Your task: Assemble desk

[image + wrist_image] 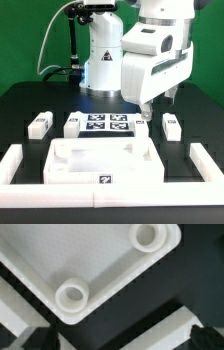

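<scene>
Above the table, the gripper (160,103) hangs with jaws spread and empty near a corner of the tabletop (80,165), which lies flat before the marker board (105,124); I think it should straddle the rim squarely before closing.

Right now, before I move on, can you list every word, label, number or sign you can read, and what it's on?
No words, brands or numbers are readable in either view.
Marker board: black-and-white square patterns only, no letters.
Tabletop, front rim: one small tag, pattern too small to make out.
Leg blocks: small tags, too blurred to read.
Wrist view: plain white plastic, no print.
</scene>
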Robot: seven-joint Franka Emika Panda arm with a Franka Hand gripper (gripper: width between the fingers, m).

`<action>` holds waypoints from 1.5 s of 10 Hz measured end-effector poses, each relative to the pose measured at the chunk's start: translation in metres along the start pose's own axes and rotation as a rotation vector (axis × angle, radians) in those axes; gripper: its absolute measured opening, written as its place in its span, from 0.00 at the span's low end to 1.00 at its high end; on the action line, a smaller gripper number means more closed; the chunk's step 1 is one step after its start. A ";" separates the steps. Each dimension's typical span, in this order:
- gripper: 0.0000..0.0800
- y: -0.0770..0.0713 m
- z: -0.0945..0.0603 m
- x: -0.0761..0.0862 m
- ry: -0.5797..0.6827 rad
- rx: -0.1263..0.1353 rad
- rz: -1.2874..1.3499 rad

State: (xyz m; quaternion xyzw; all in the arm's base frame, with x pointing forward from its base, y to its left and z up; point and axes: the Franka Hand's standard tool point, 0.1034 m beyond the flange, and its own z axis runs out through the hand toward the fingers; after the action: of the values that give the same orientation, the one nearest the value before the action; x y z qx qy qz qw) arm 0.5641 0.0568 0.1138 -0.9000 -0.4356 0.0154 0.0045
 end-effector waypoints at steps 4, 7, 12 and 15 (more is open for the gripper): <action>0.81 0.000 0.000 0.000 0.000 0.000 0.000; 0.81 0.000 0.001 0.000 -0.001 0.001 0.000; 0.81 0.000 0.001 0.000 -0.001 0.002 -0.011; 0.81 0.001 0.017 -0.045 0.002 -0.007 -0.181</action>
State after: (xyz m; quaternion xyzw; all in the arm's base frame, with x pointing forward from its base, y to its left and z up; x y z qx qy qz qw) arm 0.5366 0.0207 0.0982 -0.8570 -0.5151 0.0125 0.0032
